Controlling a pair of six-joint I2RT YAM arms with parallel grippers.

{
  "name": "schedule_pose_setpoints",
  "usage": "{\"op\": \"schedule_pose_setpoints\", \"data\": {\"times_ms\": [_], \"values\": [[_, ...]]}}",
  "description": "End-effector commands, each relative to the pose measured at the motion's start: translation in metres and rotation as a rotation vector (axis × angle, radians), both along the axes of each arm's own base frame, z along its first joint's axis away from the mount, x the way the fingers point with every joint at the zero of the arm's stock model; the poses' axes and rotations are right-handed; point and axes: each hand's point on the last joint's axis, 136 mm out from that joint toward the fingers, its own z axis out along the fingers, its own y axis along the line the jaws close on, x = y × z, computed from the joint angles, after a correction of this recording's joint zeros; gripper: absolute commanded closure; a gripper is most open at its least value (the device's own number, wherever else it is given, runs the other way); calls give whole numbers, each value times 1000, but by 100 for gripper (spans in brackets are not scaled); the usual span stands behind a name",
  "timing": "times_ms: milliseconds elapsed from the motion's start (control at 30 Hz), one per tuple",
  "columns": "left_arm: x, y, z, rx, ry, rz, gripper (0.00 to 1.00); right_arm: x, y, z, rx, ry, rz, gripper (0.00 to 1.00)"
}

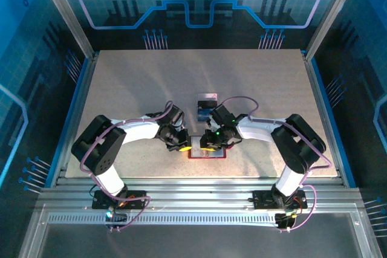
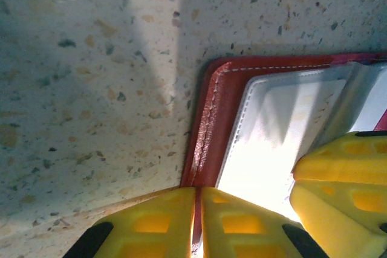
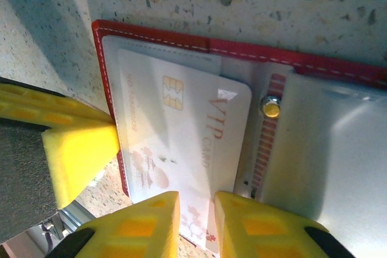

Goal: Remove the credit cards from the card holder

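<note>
**Q:** Where is the card holder?

**A:** The red card holder lies open and flat on the speckled table. It is near the front edge, midway between the two arms, and both grippers meet over it.

**Q:** What about the left gripper?

**A:** The left gripper sits at the holder's left edge. Its yellow fingers are pressed almost together, with the red stitched rim caught between them.

**Q:** And the right gripper?

**A:** The right gripper is over the half that the left gripper holds. Its jaws stand a narrow gap apart, and the lower edge of a pale pink credit card shows in that gap. Whether they pinch the card cannot be told.

**Q:** How does that card lie?

**A:** It bears a gold chip and the words VIP CARD. It sits tilted, sticking partway out of a clear pocket. A metal snap stud is just beside it.

**Q:** Anything else on the table?

**A:** A small pale tray with something blue in it lies just beyond the holder.
</note>
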Motion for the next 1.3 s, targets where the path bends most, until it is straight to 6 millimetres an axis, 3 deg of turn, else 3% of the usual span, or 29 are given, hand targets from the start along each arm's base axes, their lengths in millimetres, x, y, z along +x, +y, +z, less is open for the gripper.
{"op": "schedule_pose_setpoints", "data": {"times_ms": [0, 367, 600, 900, 1067, 1267], "values": [[-9, 7, -10, 37, 41, -13, 88, -1, -12, 1, -50, -3, -7, 77], [-6, 5, -4, 30, 30, -16, 88, 4, -15, 6, -40, -16, -12, 77], [6, -3, 19, 2, -20, -18, 88, 9, -10, 23, 56, -42, -38, 76], [10, -17, 38, -29, -51, -39, 88, 5, -22, 14, 37, -16, -63, 76], [9, -31, 34, -29, -41, -69, 90, 4, -22, 10, 39, -6, -67, 76], [4, -29, 16, -3, -7, -83, 94, 4, -20, 7, 53, 6, -63, 75]]}}
